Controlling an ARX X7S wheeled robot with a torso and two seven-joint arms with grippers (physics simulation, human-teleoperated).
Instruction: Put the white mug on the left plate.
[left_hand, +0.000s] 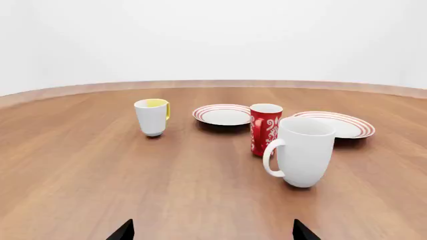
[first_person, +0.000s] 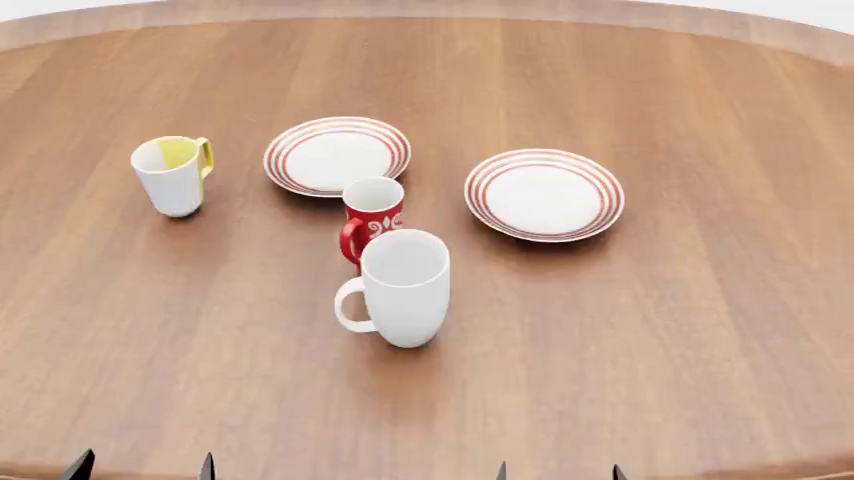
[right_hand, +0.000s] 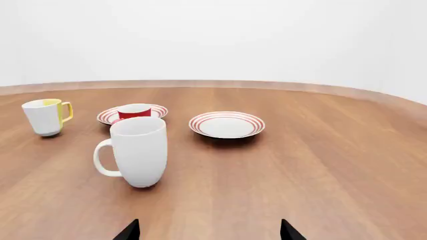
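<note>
The white mug (first_person: 404, 287) stands upright near the table's middle, handle to its left; it also shows in the left wrist view (left_hand: 305, 150) and the right wrist view (right_hand: 138, 150). The left plate (first_person: 336, 155) lies behind it, empty, and shows in the left wrist view (left_hand: 222, 114) and, partly hidden, in the right wrist view (right_hand: 105, 116). My left gripper (first_person: 142, 467) and right gripper (first_person: 558, 472) are both open and empty at the near table edge, well short of the mug. Only their fingertips show in the wrist views, left (left_hand: 212, 235) and right (right_hand: 208, 234).
A small red patterned mug (first_person: 372, 217) stands just behind the white mug, between it and the left plate. A white mug with yellow inside (first_person: 172, 175) stands at the left. The second ringed plate (first_person: 545, 194) lies at the right. The round wooden table (first_person: 694, 330) carries everything.
</note>
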